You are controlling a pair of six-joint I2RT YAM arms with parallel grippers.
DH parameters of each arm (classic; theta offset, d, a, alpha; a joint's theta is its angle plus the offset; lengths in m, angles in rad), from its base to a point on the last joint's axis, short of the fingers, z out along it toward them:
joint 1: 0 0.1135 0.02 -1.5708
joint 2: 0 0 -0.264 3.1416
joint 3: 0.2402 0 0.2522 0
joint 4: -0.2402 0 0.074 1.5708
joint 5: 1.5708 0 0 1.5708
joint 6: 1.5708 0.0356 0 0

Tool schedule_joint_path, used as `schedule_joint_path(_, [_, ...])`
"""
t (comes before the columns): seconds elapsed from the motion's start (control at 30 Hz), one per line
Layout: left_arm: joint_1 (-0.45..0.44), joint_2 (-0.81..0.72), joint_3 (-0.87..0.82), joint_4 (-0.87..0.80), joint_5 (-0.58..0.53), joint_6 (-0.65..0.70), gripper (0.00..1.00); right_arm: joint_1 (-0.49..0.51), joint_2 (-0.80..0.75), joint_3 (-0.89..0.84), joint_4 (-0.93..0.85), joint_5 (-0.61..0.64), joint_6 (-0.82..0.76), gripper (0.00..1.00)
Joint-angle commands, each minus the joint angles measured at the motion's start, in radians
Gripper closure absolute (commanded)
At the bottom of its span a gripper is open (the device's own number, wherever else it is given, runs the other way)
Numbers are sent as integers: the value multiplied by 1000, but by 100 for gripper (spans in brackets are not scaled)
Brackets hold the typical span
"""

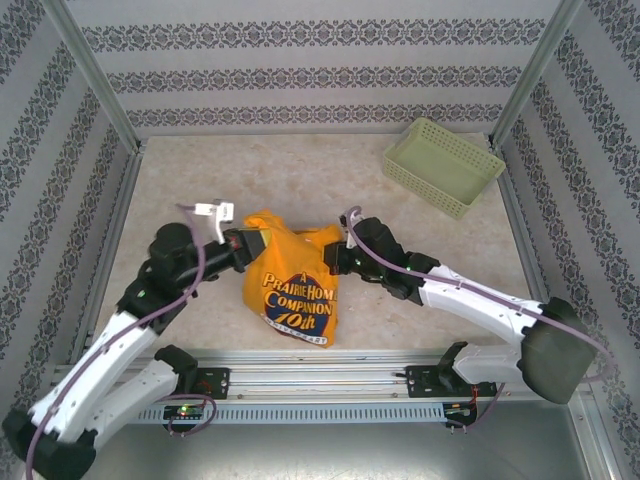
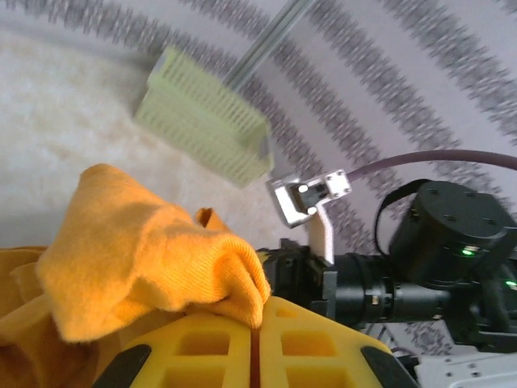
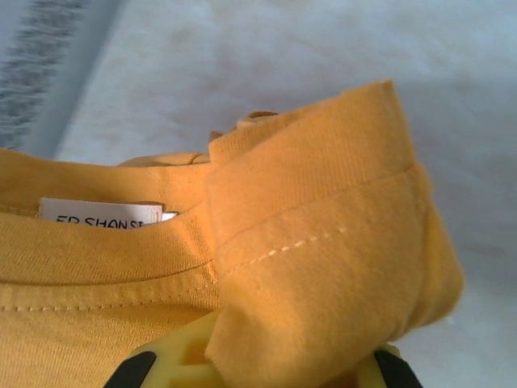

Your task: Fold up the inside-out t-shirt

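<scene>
Orange-yellow cotton: right-side-out t-shirt [image 1: 290,285], bunched at frame centre, dark print showing. Left gripper [image 1: 250,243] and right gripper [image 1: 338,255] each clenched on its upper edge. No neat fold visible; flattening and folding apparently all left.

On the right-side-out t-shirt [image 1: 292,290] I read a dark print [image 1: 293,296], "A Prairie Home Companion 10th"; on its white neck label [image 3: 101,212] I make out only "ED SHAN S", the rest hidden

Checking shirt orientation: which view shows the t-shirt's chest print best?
Top external: the print faces the camera, readable, on the t-shirt. Left wrist gives bunched fabric; right wrist, a stitched hem and white label.
</scene>
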Motion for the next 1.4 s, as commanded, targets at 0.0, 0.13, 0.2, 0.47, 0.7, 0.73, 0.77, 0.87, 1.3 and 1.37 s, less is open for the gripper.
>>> schedule_joint_path(0.0, [-11,200,-18,37,-26,5,93,-80,92,-92,48,26,63,100])
schedule_joint_path(0.13, [-10,419,33,1,-180,61,91,-188,263,-81,81,20,41,100])
schedule_joint_path(0.2, [-5,511,59,6,-206,69,88,-227,329,-40,73,-10,30,100])
schedule_joint_path(0.47, [1,713,185,-4,-253,88,73,-241,386,38,45,-3,8,100])
schedule_joint_path(0.7, [14,837,303,-177,-350,117,48,-251,408,57,21,4,-4,99])
schedule_joint_path(0.73, [15,833,295,-187,-353,112,41,-252,407,56,21,4,-5,100])
schedule_joint_path(0.77, [14,827,285,-192,-355,103,35,-252,406,56,19,6,-5,99])
schedule_joint_path(0.87, [13,826,268,-198,-317,98,21,-252,403,56,21,7,-7,99])
schedule_joint_path(1.3, [6,1050,319,-56,-108,55,42,-223,464,111,18,-14,19,99])
schedule_joint_path(1.37, [5,1043,296,-3,-77,45,55,-215,472,117,20,-15,20,99])
